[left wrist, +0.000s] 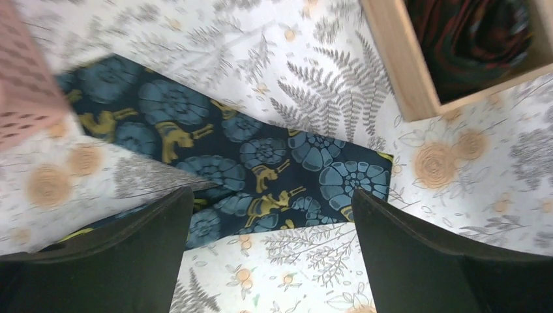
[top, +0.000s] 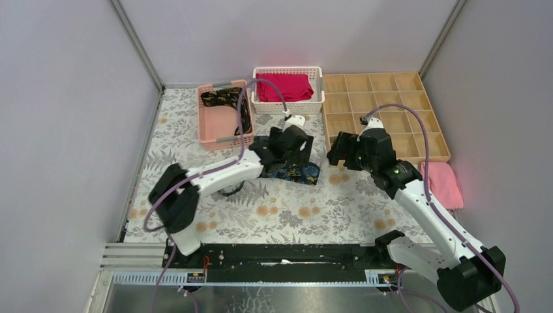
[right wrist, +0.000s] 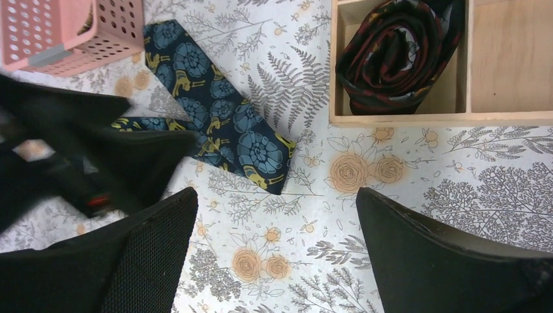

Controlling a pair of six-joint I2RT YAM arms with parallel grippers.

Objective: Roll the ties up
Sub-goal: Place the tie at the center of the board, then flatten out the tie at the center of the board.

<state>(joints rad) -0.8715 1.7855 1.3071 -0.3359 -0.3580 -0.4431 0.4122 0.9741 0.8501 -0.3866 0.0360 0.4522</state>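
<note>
A flat tie, dark with blue flowers and gold figures, lies on the flowered tablecloth, one end folded over itself. My left gripper hovers open right over it, fingers wide on either side and nothing between them. My right gripper is open above bare cloth just right of the tie's end, beside the left gripper. A rolled dark tie with red pattern sits in a corner compartment of the wooden tray. Another dark tie lies in the pink basket.
A white basket with folded red cloth stands at the back. The wooden compartment tray fills the back right, and a pink towel lies in front of it. Grey walls close in on both sides.
</note>
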